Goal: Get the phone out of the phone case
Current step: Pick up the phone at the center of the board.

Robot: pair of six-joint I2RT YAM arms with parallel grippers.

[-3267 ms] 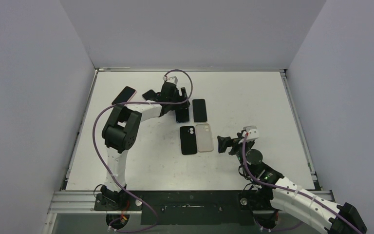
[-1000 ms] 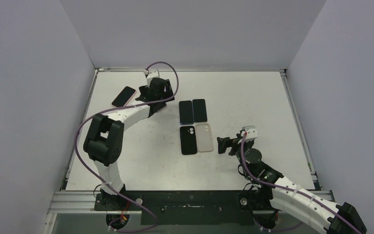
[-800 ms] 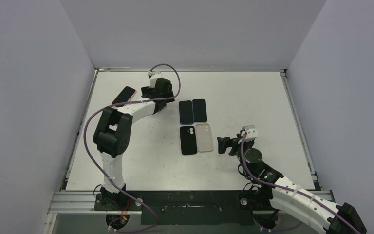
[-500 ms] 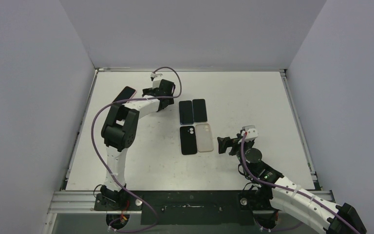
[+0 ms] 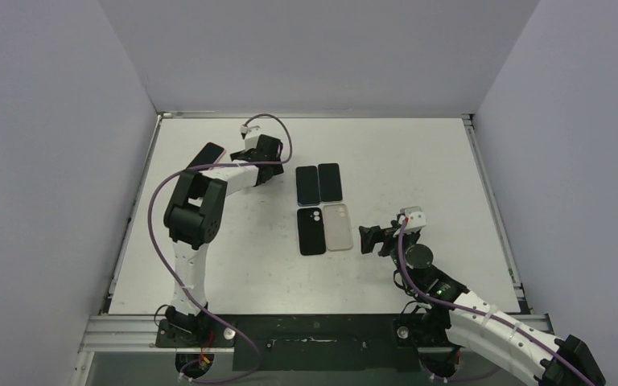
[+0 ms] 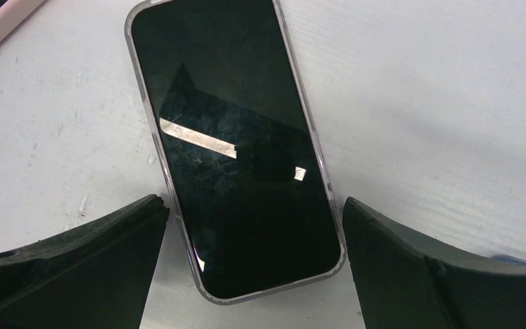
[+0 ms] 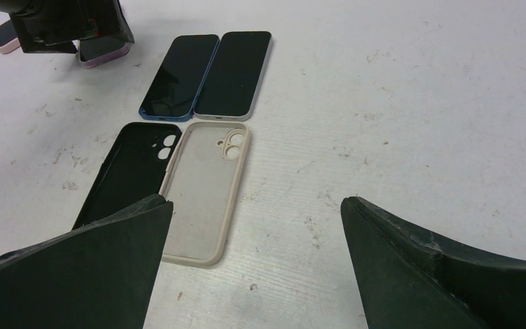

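The phone (image 6: 236, 147) I'm after lies flat and screen-up on the table (image 5: 418, 161), in the far-left part of it. It still sits in its clear case (image 6: 318, 161) and is right under my left gripper (image 6: 253, 205). That gripper is spread as wide as it goes and holds nothing. Its two fingers (image 6: 75, 267) flank the near end of the phone, close on either side, but I can't tell whether either one touches the case. From overhead the left gripper (image 5: 259, 153) covers most of the handset. Just to its left lies a pink-cased phone (image 5: 206, 157), well apart from my fingers. To the right, a blue phone (image 7: 179, 75) and a silver phone (image 7: 234, 65) lie bare, side by side and touching along their long edges. Just nearer me are a black case (image 7: 127, 171) and a beige case (image 7: 209, 185), both empty with their insides up. My right gripper (image 7: 253, 205) hovers near the beige case, also fully spread and empty. The target phone's glass is dark, with a bright strip of reflection and fine scuffs. The case rim is thin and pale with a faint lilac tint, and the handset lies slightly askew between the fingers.
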